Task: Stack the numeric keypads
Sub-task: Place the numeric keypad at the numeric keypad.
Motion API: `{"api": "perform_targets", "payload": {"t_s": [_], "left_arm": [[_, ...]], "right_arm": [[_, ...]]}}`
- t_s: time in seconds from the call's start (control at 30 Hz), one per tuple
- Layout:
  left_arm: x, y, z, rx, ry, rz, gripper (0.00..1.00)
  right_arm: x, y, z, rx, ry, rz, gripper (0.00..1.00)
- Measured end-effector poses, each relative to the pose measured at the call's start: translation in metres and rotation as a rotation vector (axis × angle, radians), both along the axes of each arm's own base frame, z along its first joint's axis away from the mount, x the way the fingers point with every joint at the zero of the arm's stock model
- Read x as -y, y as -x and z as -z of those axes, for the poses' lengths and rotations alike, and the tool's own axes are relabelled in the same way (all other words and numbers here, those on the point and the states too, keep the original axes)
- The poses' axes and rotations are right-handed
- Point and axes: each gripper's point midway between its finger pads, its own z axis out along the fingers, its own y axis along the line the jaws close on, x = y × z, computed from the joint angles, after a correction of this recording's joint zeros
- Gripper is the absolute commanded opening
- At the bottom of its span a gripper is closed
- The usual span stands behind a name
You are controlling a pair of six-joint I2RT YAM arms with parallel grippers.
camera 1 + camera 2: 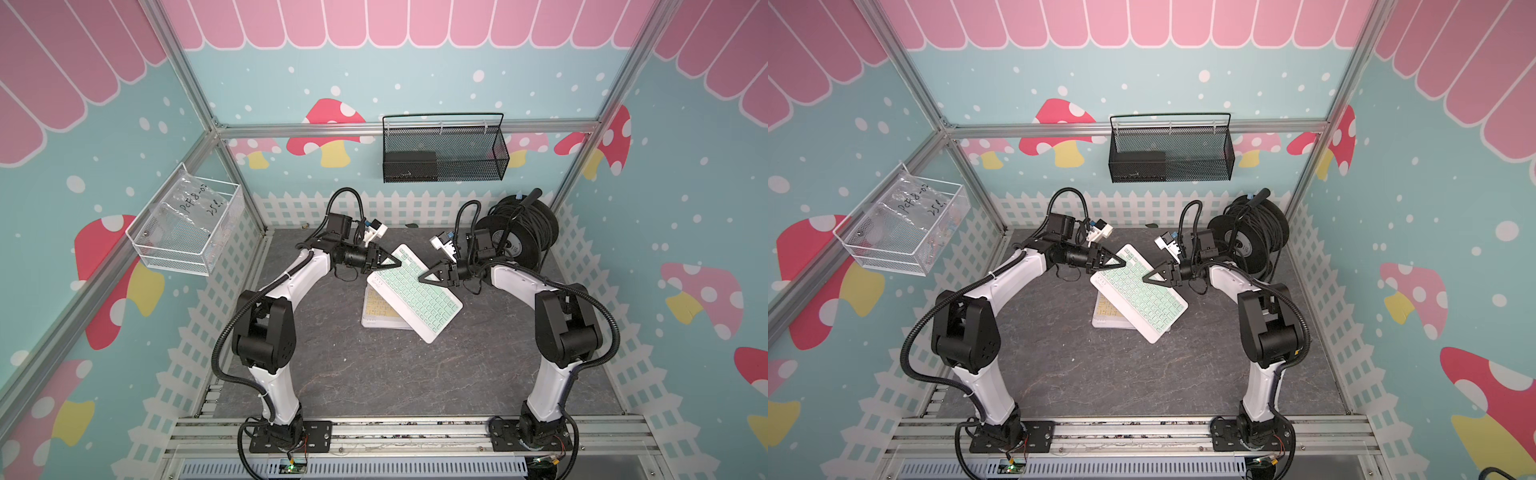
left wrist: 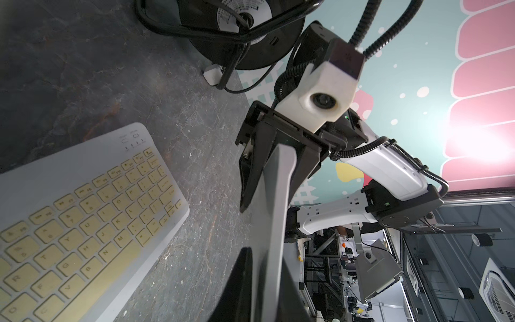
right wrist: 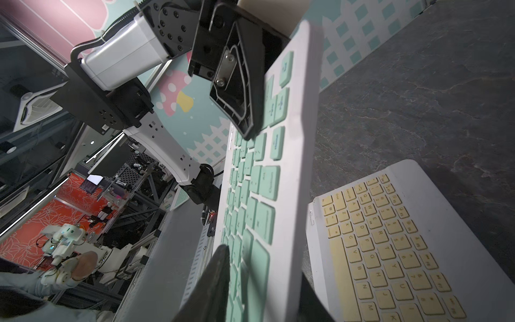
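Mint green keypad is up off the worktop, over the yellow keypad, long axis diagonal, skewed to it. Left gripper fingers pinch its far short end. Right gripper fingers straddle a long edge; can't tell if clamped. I'd yaw it, then lower.

Both top views: yellow keypad mostly hidden under mint green keypad; what's beneath it can't be made out. Left wrist: yellow one cropped at frame edges, mint one a blurred edge-on strip. Right wrist: right hand fingers cropped at frame edge, contact unclear.
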Motion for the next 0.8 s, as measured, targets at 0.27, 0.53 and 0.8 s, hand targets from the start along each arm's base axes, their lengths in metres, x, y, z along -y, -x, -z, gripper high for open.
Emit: {"api": "perform_targets", "payload": {"t_s": [0.27, 0.53, 0.8], "left_arm": [[0.001, -0.023, -0.004, 0.009, 0.041, 0.02, 0.15], [0.0, -0.037, 0.001, 0.017, 0.029, 0.002, 0.26], [-0.015, -0.065, 0.003, 0.008, 0.004, -0.117, 0.46]], "right_arm": [[0.0, -0.004, 0.004, -0.057, 0.006, 0.018, 0.16], [-0.002, -0.016, 0.02, -0.15, 0.035, 0.051, 0.03], [-0.008, -0.022, 0.02, -0.251, -0.008, 0.104, 0.03]]}}
